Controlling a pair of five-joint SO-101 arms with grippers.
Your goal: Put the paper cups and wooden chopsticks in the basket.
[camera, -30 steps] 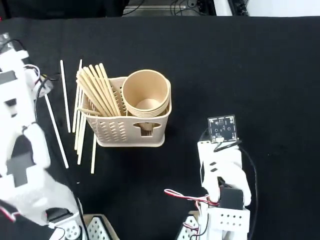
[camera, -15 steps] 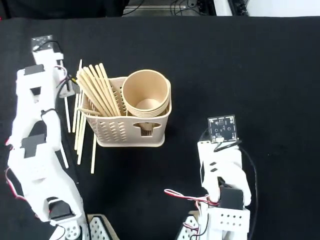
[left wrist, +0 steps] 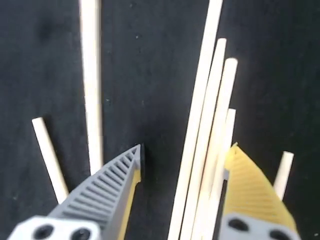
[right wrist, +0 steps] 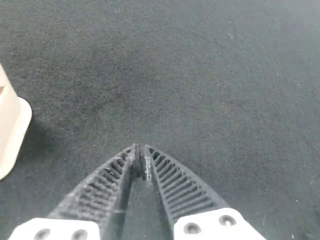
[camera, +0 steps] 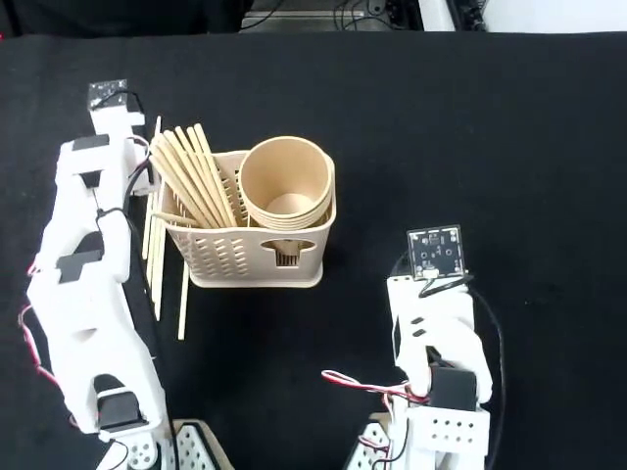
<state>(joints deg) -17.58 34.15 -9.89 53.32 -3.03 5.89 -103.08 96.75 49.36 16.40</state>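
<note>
A beige slotted basket (camera: 257, 257) holds stacked paper cups (camera: 286, 182) and a leaning bundle of wooden chopsticks (camera: 188, 174). Several loose chopsticks (camera: 157, 257) lie on the black table just left of the basket. My left arm (camera: 86, 206) stretches up that side, over them. In the left wrist view, my left gripper (left wrist: 185, 148) is open low over the cloth, with a cluster of chopsticks (left wrist: 206, 145) between its jaws, nearer the yellow finger (left wrist: 249, 185). Two chopsticks lie outside the grey finger (left wrist: 116, 186). My right gripper (right wrist: 140, 151) is shut and empty over bare cloth.
The right arm (camera: 437, 328) rests folded at the front right, away from the basket. A corner of the basket (right wrist: 11, 131) shows in the right wrist view. Black cloth covers the table; open room lies to the right and behind the basket.
My left arm swung in from the table's left edge toward the basket and now stands over the loose chopsticks. The right arm, the basket and its contents stayed put.
</note>
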